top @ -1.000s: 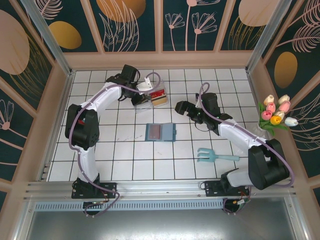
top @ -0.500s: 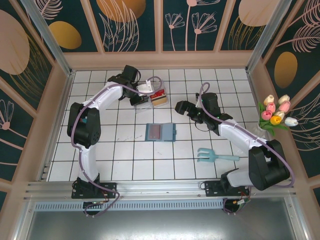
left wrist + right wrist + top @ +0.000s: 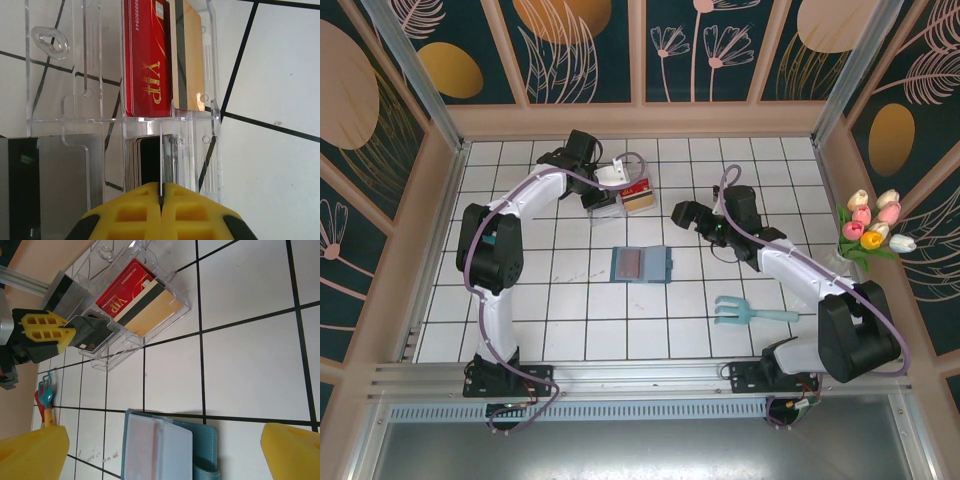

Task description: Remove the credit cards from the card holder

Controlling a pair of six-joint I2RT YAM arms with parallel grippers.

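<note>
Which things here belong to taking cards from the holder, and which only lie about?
Job: card holder, red card, gold card, dark card in left pincer, clear tray holding cards.
Lying about: fork toy, flowers.

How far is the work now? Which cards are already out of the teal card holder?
Done: a red card and a gold card sit in the clear tray. In hand: the left gripper is shut on a dark card at the tray. Left: the card holder lies open with something reddish behind its window, perhaps another card; the right gripper hangs open near it.
</note>
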